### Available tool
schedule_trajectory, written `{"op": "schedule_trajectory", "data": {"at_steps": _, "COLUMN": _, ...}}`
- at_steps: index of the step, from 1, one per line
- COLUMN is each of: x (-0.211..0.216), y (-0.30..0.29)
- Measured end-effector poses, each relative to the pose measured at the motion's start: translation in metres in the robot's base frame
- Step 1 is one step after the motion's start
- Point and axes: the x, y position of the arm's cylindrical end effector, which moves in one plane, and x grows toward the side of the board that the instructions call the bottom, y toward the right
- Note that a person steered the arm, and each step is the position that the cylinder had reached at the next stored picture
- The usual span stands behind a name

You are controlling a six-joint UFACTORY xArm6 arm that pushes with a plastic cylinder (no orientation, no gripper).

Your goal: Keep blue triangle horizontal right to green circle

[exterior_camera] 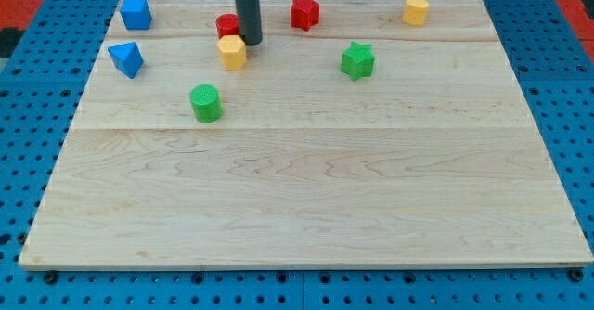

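The blue triangle (125, 58) lies near the board's left edge, toward the view's top. The green circle (205, 102) stands below and to the right of it. My tip (251, 43) is at the view's top centre, touching or just beside the right edge of a yellow block (232, 51), with a red block (227, 25) partly hidden behind the rod. The tip is well to the right of the blue triangle and above-right of the green circle.
A blue cube (135, 13) sits at the top left corner. A red star (303, 12) is right of the rod. A green star (356, 60) lies right of centre. A yellow block (415, 8) sits at the top right. The wooden board (306, 199) rests on blue pegboard.
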Motion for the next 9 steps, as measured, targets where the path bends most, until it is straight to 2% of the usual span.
{"op": "schedule_trajectory", "data": {"at_steps": 1, "x": 0.037, "y": -0.038}}
{"op": "schedule_trajectory", "data": {"at_steps": 2, "x": 0.057, "y": -0.037}}
{"op": "schedule_trajectory", "data": {"at_steps": 7, "x": 0.054, "y": -0.036}}
{"op": "schedule_trajectory", "data": {"at_steps": 8, "x": 0.044, "y": -0.072}}
{"op": "schedule_trajectory", "data": {"at_steps": 9, "x": 0.067, "y": -0.106}}
